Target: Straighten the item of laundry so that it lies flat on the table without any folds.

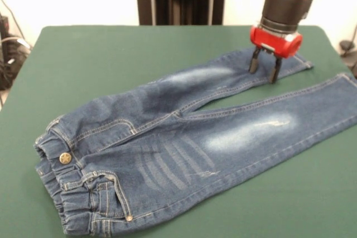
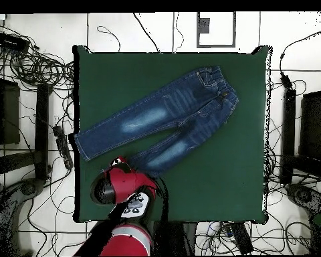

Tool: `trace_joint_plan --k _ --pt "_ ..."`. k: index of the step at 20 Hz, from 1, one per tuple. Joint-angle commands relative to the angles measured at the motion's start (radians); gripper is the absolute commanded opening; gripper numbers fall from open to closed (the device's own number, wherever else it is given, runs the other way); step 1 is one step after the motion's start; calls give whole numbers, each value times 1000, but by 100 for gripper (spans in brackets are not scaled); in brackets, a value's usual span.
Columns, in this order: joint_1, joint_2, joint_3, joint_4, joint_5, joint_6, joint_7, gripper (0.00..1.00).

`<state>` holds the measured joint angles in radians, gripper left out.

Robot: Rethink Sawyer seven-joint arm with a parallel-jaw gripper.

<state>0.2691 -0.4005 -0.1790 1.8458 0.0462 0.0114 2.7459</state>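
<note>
A small pair of dark blue denim jeans (image 1: pixel 184 137) (image 2: pixel 163 117) with pale faded patches lies spread on the green table (image 1: pixel 111 54) (image 2: pixel 210 181). The waistband with its brass button (image 1: pixel 65 158) sits at the front left in the front view, and both legs run off to the right. My gripper (image 1: pixel 264 68) hangs over the far leg near its hem, open, with its black fingertips just at the cloth and nothing between them. In the overhead view the red arm (image 2: pixel 123 184) covers the gripper and that leg's end.
Cables and dark equipment (image 2: pixel 29 80) lie on the floor around the table. The near leg's hem reaches the table's right edge (image 1: pixel 352 82) in the front view. Bare green cloth lies behind and to the left of the jeans.
</note>
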Motion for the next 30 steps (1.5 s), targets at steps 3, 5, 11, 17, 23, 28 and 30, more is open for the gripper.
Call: trace_joint_plan --k 3,5,11,17,23,28,30 --pt "57 121 218 60 103 -79 208 100" --pt "61 126 220 60 112 -83 209 100" --pt "91 146 191 50 119 -59 181 100" --pt "105 163 189 52 116 -70 170 100" --pt "124 171 197 62 131 -93 189 100" --pt "133 173 206 65 150 -101 202 100" --pt "135 173 210 67 157 -102 204 100"
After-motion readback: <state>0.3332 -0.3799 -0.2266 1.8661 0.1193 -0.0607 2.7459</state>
